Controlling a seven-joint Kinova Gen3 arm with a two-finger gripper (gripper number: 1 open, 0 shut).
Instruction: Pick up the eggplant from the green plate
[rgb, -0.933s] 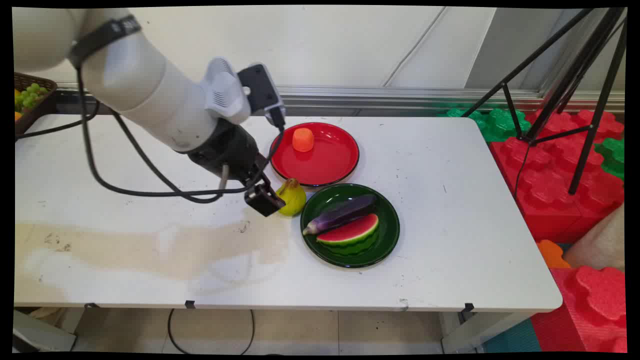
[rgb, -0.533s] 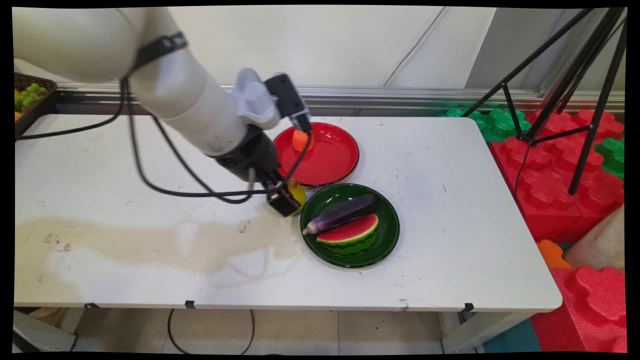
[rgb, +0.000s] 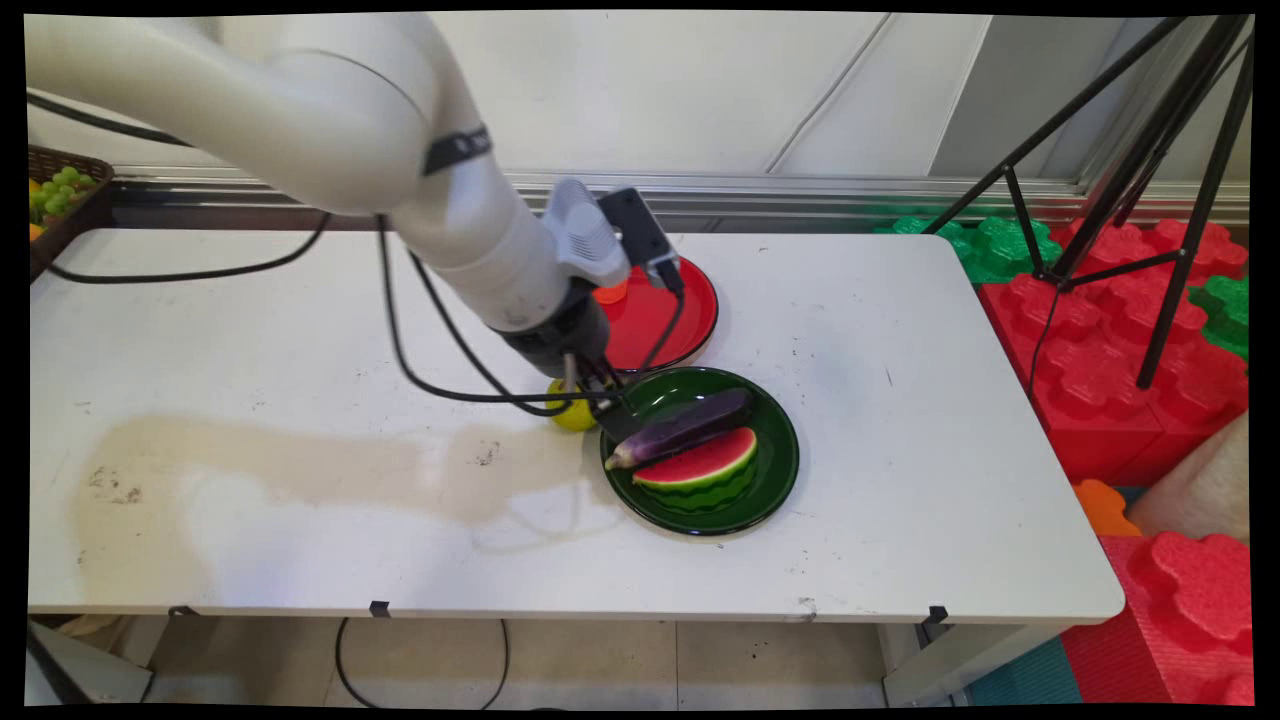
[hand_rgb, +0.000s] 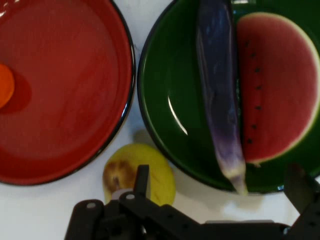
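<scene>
My gripper (rgb: 612, 412) hangs low over the near-left rim of the green plate (rgb: 775, 480), and it holds nothing. In the hand view the fingers (hand_rgb: 142, 179) stand wide apart, one by the yellow pear (hand_rgb: 159, 175) and one far off at the other side.

The purple eggplant (rgb: 690, 425) is the thing right in front of my gripper. It lies in the green plate, and its pale tip points at me. Just past the eggplant lies a watermelon slice (rgb: 700, 468), side by side with it in the same plate.

The pear sits on the worktop (rgb: 900, 420) just beside my gripper, close to the edges of both plates. Behind my gripper is a red plate (rgb: 690, 315) with a small orange thing (rgb: 610, 293) on it, partly hidden by my arm.

The worktop is white with my arm's brownish shadow on it. Far to my left a basket (rgb: 70, 205) holds green grapes. Off the worktop's right end are red and green foam blocks (rgb: 1120, 360) and a black tripod (rgb: 1150, 150).
</scene>
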